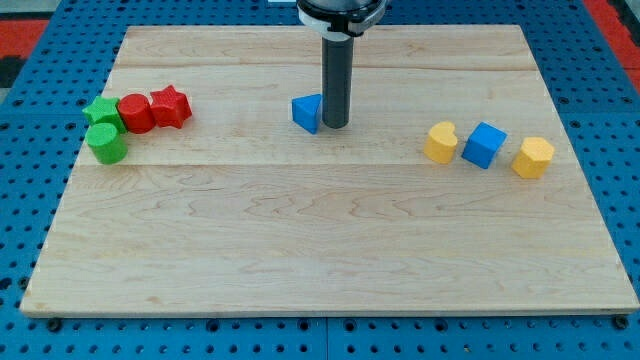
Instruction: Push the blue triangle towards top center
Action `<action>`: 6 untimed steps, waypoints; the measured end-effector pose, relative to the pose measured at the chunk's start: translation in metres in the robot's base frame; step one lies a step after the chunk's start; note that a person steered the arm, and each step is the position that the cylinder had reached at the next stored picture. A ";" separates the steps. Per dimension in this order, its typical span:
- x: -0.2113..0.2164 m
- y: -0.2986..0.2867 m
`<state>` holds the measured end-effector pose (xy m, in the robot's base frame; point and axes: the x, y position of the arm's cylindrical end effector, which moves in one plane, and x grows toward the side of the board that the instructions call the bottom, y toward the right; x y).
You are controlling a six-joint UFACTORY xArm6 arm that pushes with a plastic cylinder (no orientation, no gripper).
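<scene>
The blue triangle [306,113] lies on the wooden board [320,240], a little above the board's middle and slightly left of centre. My tip [335,125] stands right against the triangle's right side, touching or nearly touching it. The rod rises straight up from there to the view's top edge.
At the view's left sit a green star [101,110], a green cylinder [106,144], a red cylinder [135,113] and a red star [170,106], bunched together. At the right stand a yellow heart [440,142], a blue cube [485,145] and a yellow hexagon [533,157].
</scene>
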<state>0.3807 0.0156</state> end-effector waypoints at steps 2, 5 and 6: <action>0.032 -0.030; -0.010 -0.085; 0.015 -0.056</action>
<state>0.3953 -0.0402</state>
